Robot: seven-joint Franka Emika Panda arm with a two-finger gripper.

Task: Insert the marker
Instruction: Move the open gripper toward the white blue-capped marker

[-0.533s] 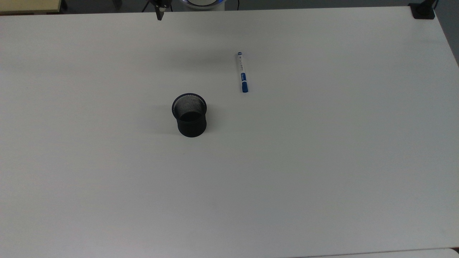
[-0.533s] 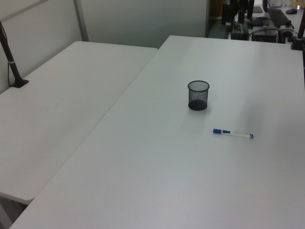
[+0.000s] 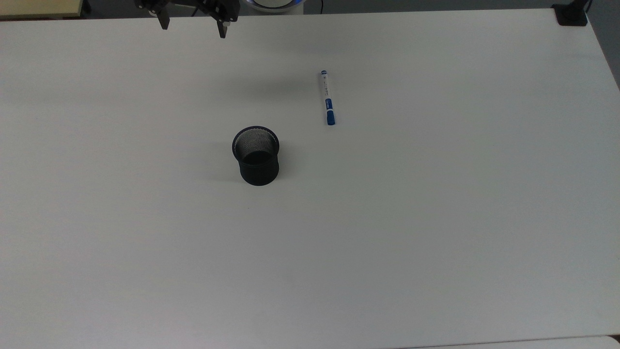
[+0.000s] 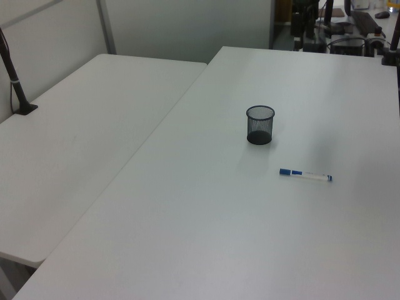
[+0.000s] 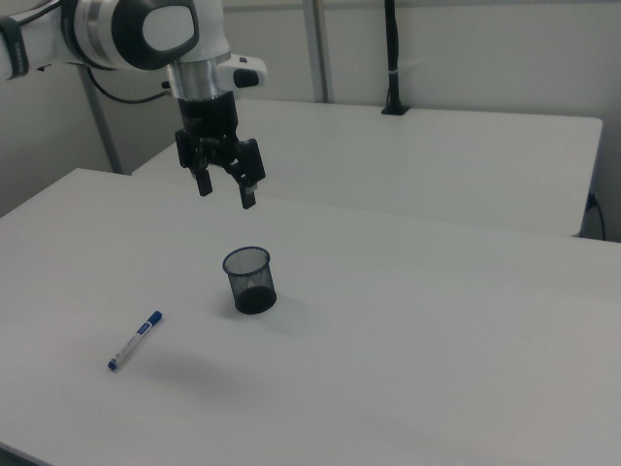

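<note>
The marker (image 3: 327, 97), white with a blue cap and blue band, lies flat on the white table (image 3: 436, 218), up and to the right of the black mesh cup (image 3: 256, 155) in the top view. The cup stands upright with nothing in it. My gripper (image 3: 193, 26) hangs open at the top view's upper edge, well apart from both. In the right view the gripper (image 5: 225, 189) hovers above and slightly left of the cup (image 5: 249, 280), holding nothing, and the marker (image 5: 135, 340) lies to the lower left. The left view shows the cup (image 4: 260, 125) and marker (image 4: 305, 175).
A black clamp (image 3: 571, 14) sits at the table's corner in the top view's upper right. A second white table (image 4: 75, 144) adjoins on the left view's left, with a black post (image 4: 15, 81) on it. Another post (image 5: 392, 58) stands behind in the right view.
The gripper has come further into the top view; both fingers now show where one did before. The marker and cup have not moved.
</note>
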